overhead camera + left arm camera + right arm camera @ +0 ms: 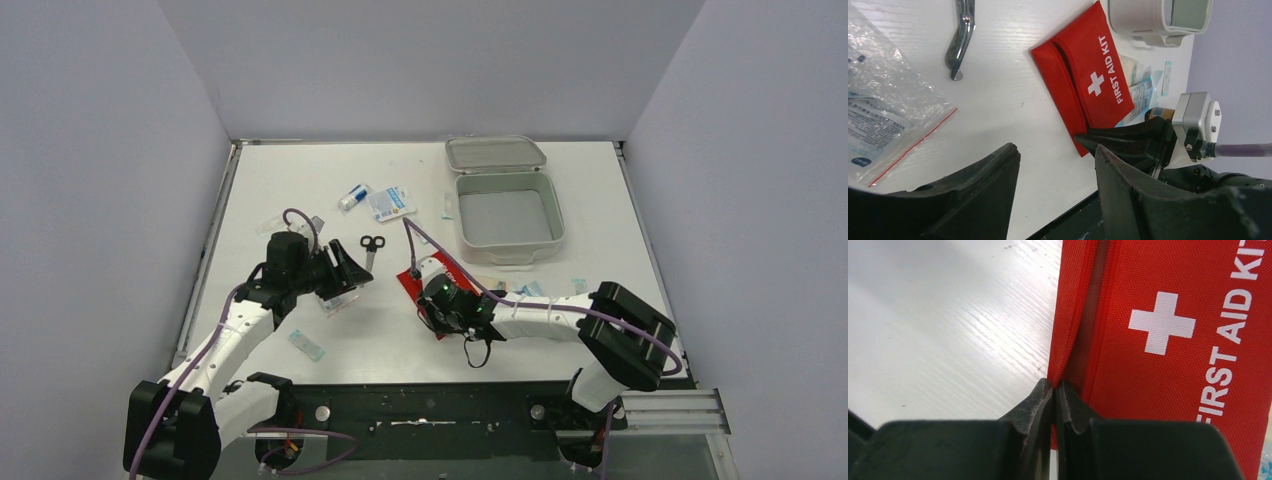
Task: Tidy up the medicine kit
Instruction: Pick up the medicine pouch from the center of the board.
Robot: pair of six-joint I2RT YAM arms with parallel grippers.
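The medicine kit stands open on the far right of the worktop, its lid laid back behind it. The right hand is pinched narrow on the zipper edge of the red pouch, in front of the kit. The left hand hangs wide and holds nothing, above a clear plastic bag near the scissors.
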